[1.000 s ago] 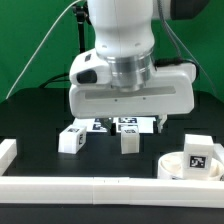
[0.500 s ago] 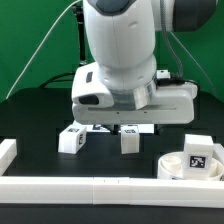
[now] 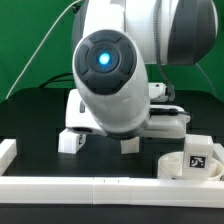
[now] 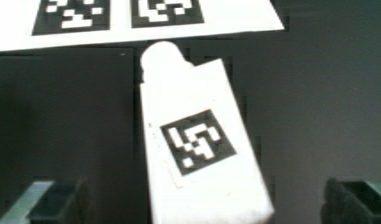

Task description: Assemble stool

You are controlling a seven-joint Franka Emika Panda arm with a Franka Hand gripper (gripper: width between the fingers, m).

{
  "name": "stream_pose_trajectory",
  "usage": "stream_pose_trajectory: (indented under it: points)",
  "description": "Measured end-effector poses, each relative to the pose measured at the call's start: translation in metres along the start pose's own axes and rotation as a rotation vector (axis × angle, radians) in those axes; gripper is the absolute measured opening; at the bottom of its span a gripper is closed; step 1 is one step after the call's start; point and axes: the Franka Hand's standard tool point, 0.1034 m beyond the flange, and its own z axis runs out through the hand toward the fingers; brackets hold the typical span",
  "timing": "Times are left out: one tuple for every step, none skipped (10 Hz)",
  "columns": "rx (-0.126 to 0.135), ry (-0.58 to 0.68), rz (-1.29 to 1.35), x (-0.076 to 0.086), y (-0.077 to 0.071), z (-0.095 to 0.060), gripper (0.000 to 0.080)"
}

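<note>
In the wrist view a white blocky stool leg point(image 4: 201, 140) with a black-and-white tag lies on the black table, between my two dark fingertips point(image 4: 45, 200). My gripper point(image 4: 201, 203) is open, with a gap on each side of the leg. In the exterior view my arm hides the gripper. The round white seat point(image 3: 195, 163) with a tagged block on it sits at the exterior view's right. Another leg point(image 3: 71, 141) stands at the exterior view's left, and the one between my fingertips shows under the arm.
The marker board point(image 4: 134, 20) lies just beyond the leg in the wrist view. A white rail point(image 3: 100, 188) runs along the table's front edge, with a raised end point(image 3: 7, 152) at the exterior view's left. A green backdrop stands behind.
My arm has swung and tilted down toward the camera. It now covers the marker board and part of the middle leg that showed before.
</note>
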Motion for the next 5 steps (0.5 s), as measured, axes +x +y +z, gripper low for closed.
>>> stream_pose_trajectory:
  points:
    - [0.0, -0.016, -0.007, 0.0042, 0.0007, 0.002, 0.0649]
    - [-0.001, 0.01, -0.008, 0.0088, -0.0003, -0.0005, 0.0649]
    - [-0.001, 0.014, -0.011, 0.009, -0.0012, -0.0011, 0.0649]
    - [-0.001, 0.009, -0.014, 0.0105, -0.0005, 0.0018, 0.0541]
    - [-0.001, 0.004, -0.025, 0.0119, 0.0003, 0.0046, 0.0403]
